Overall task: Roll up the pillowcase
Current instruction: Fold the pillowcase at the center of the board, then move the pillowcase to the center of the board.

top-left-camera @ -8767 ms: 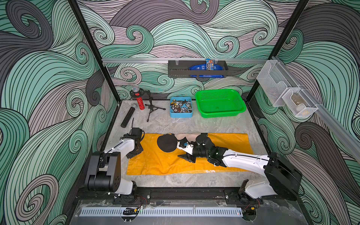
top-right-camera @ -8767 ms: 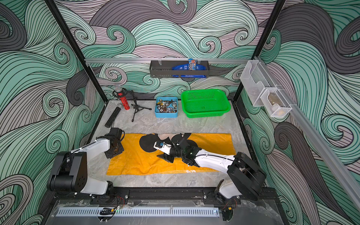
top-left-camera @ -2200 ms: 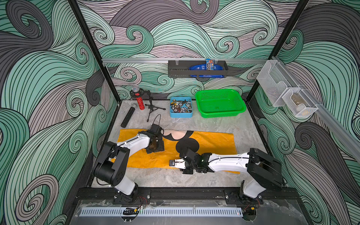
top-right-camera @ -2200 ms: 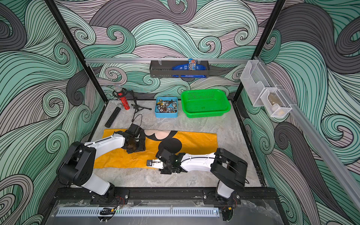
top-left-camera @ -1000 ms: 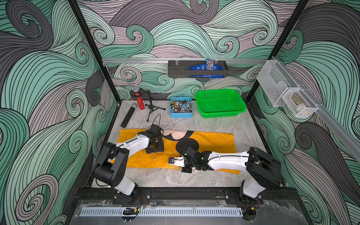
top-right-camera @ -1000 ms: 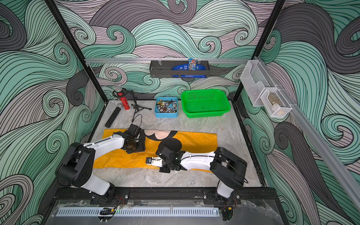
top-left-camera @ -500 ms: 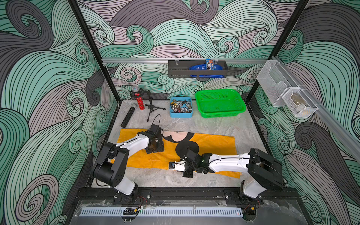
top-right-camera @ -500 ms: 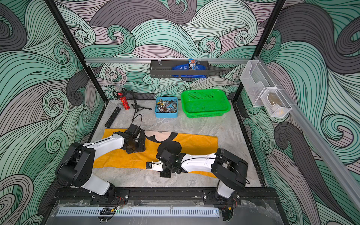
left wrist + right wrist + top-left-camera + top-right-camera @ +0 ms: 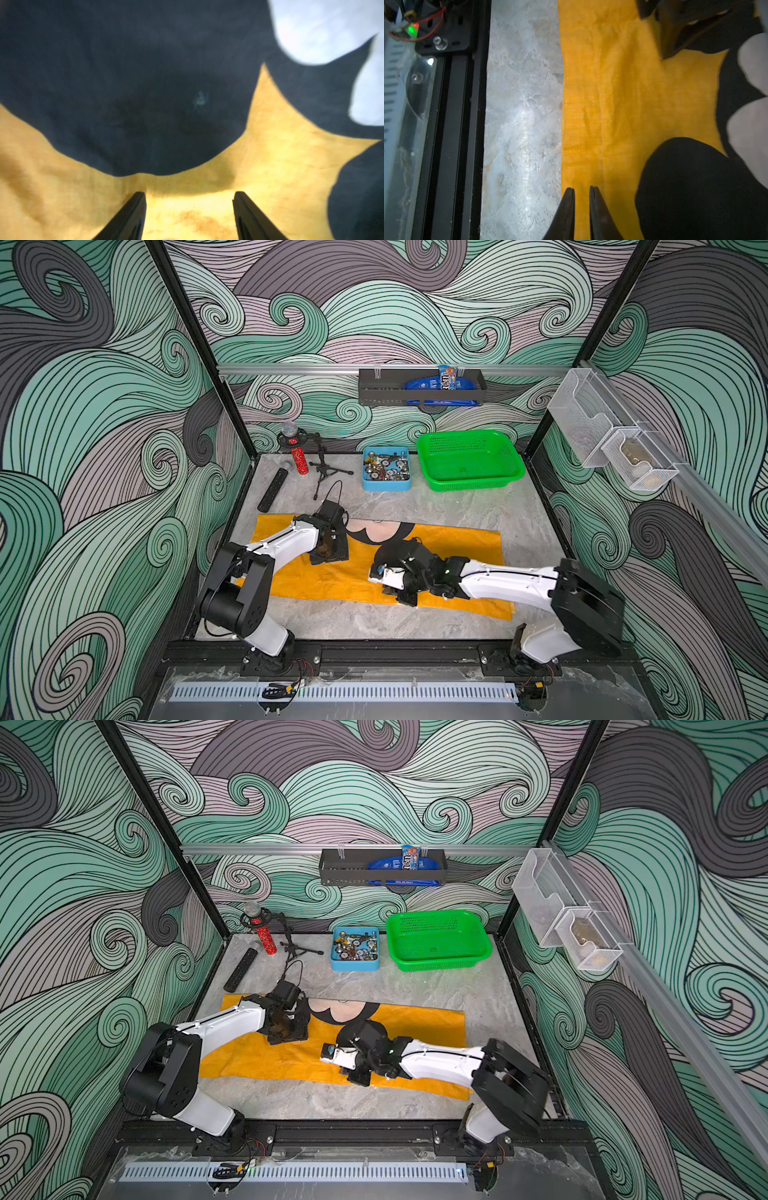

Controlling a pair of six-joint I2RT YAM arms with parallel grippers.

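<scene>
Black right tool [image 9: 581,188]: jaws a narrow slit apart, nothing pinched, tips over the pillowcase [image 9: 612,104] just inside its front edge. Left tool [image 9: 189,193]: jaws wide apart, gripping nothing, tips down at the yellow cloth just short of the black print. Pillowcase lies flat and unrolled across the front half of the counter [image 9: 415,502]. Green basket [image 9: 469,485] and blue tray [image 9: 386,486] sit at the back, well apart from it.
</scene>
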